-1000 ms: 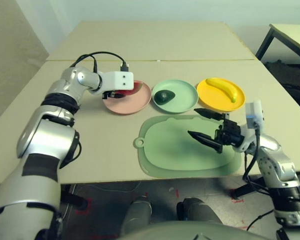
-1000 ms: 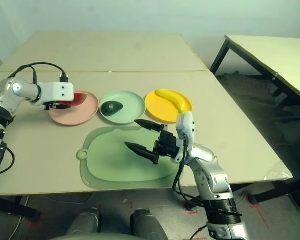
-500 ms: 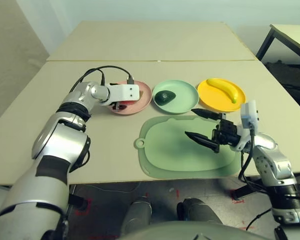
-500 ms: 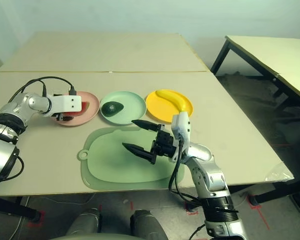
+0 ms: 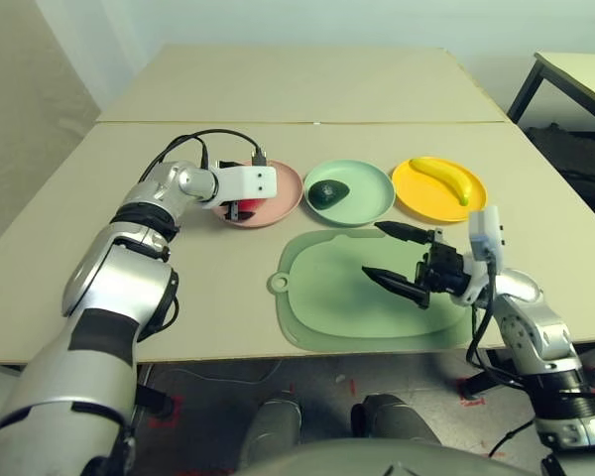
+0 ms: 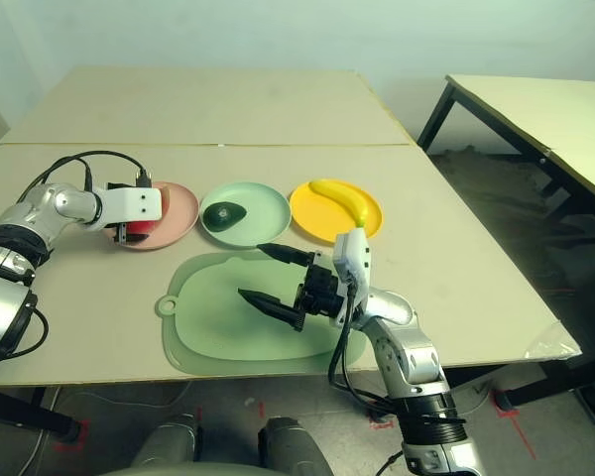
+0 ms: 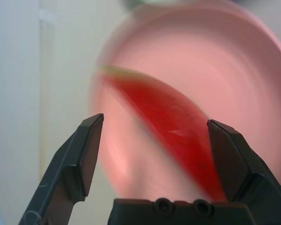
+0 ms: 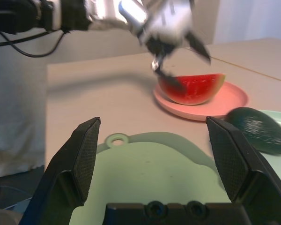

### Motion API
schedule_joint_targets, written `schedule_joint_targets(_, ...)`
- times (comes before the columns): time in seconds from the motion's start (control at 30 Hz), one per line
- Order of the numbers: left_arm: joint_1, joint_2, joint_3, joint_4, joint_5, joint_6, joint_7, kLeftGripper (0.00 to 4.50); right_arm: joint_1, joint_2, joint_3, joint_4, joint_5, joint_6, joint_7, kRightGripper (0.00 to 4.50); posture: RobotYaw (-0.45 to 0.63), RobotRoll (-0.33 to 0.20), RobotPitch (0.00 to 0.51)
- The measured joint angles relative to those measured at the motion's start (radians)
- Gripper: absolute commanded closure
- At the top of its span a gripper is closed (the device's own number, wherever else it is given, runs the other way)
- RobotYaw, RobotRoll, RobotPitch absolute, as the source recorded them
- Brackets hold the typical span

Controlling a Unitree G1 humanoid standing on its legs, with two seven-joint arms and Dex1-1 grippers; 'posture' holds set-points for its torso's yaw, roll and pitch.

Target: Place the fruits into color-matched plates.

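Watermelon wedge (image 8: 191,88) seemingly on pink plate (image 8: 227,100)

A pale beige table (image 5: 69,238) runs from the lower left to the right edge, with a seam across it in the upper part. Three plates sit in a row at centre — a pink plate (image 5: 283,198), a mint green plate (image 5: 372,193), a yellow plate (image 5: 426,198). Just below them, at lower centre, lies a large green mat (image 5: 327,297) — its handle hole points left.
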State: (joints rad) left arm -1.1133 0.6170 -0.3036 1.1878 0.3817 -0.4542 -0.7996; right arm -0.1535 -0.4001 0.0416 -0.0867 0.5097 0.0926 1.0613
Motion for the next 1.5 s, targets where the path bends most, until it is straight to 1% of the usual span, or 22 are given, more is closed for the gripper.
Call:
schedule_joint_targets(0.03,0.005,0.006,0.038,-0.047,-0.044,0.021,-0.02,0.01,0.002,-0.001,-0.007,-0.002,0.0,0.0,-0.007,0.0,0.03,0.0,0.041)
schedule_joint_targets(0.07,0.027,0.016,0.084,-0.13,-0.098,0.063,-0.047,0.01,0.006,-0.005,-0.017,-0.006,0.0,0.0,-0.014,0.0,0.03,0.0,0.042)
schedule_joint_targets(0.13,0.12,0.04,0.163,-0.325,-0.196,0.181,-0.089,0.01,0.029,-0.023,-0.035,-0.014,0.0,-0.001,-0.021,0.0,0.05,0.0,0.048)
schedule_joint_targets(0.2,0.251,0.074,0.215,-0.513,-0.249,0.313,-0.106,0.01,0.051,-0.039,-0.049,-0.013,-0.002,-0.005,-0.025,0.0,0.06,0.0,0.051)
schedule_joint_targets(0.27,0.429,0.112,0.279,-0.712,-0.292,0.455,-0.094,0.01,0.063,-0.043,-0.075,-0.005,-0.003,-0.015,-0.044,0.0,0.08,0.0,0.059)
schedule_joint_targets(0.3,0.49,0.115,0.305,-0.774,-0.312,0.51,-0.084,0.01,0.066,-0.045,-0.091,0.005,-0.004,-0.021,-0.055,0.0,0.09,0.0,0.061)
schedule_joint_targets(0.37,0.621,0.105,0.386,-0.936,-0.372,0.634,-0.04,0.01,0.062,-0.045,-0.118,0.037,-0.013,-0.045,-0.082,0.0,0.1,0.0,0.066)
schedule_joint_targets(0.4,0.675,0.087,0.428,-1.021,-0.4,0.692,-0.009,0.01,0.062,-0.044,-0.135,0.058,-0.019,-0.061,-0.096,0.0,0.11,0.0,0.071)
schedule_joint_targets(0.47,0.757,0.057,0.481,-1.151,-0.434,0.76,0.051,0.01,0.059,-0.041,-0.153,0.098,-0.03,-0.09,-0.119,0.0,0.12,0.0,0.075)
schedule_joint_targets(0.57,0.843,-0.014,0.513,-1.282,-0.462,0.816,0.139,0.01,0.069,-0.03,-0.178,0.156,-0.042,-0.126,-0.14,0.0,0.13,0.0,0.084)
schedule_joint_targets(0.67,0.895,-0.088,0.523,-1.359,-0.475,0.842,0.221,0.01,0.081,-0.013,-0.191,0.209,-0.046,-0.164,-0.152,0.0,0.13,0.0,0.086)
schedule_joint_targets(0.73,0.923,-0.123,0.522,-1.401,-0.475,0.85,0.265,0.01,0.087,-0.013,-0.204,0.248,-0.05,-0.188,-0.158,0.0,0.13,0.0,0.087)
schedule_joint_targets(0.87,0.952,-0.201,0.521,-1.474,-0.497,0.866,0.34,0.01,0.083,-0.021,-0.253,0.318,-0.052,-0.237,-0.175,0.0,0.13,0.0,0.089)
schedule_joint_targets(1.0,1.008,-0.246,0.513,-1.495,-0.503,0.867,0.384,0.01,0.093,-0.041,-0.281,0.351,-0.051,-0.275,-0.161,0.0,0.13,0.0,0.089)
schedule_joint_targets(1.07,1.033,-0.281,0.512,-1.497,-0.509,0.866,0.406,0.01,0.105,-0.04,-0.29,0.352,-0.05,-0.281,-0.162,0.0,0.13,0.0,0.089)
schedule_joint_targets(1.23,1.089,-0.321,0.5,-1.493,-0.51,0.824,0.447,0.01,0.12,-0.031,-0.332,0.379,-0.037,-0.284,-0.192,0.0,0.12,0.0,0.089)
schedule_joint_targets(1.4,1.171,-0.331,0.505,-1.437,-0.508,0.76,0.476,0.01,0.107,-0.034,-0.394,0.446,-0.022,-0.299,-0.217,0.0,0.13,0.0,0.087)
schedule_joint_targets(1.5,1.189,-0.327,0.504,-1.422,-0.503,0.732,0.482,0.01,0.094,-0.04,-0.428,0.495,-0.015,-0.319,-0.218,0.0,0.13,0.0,0.088)
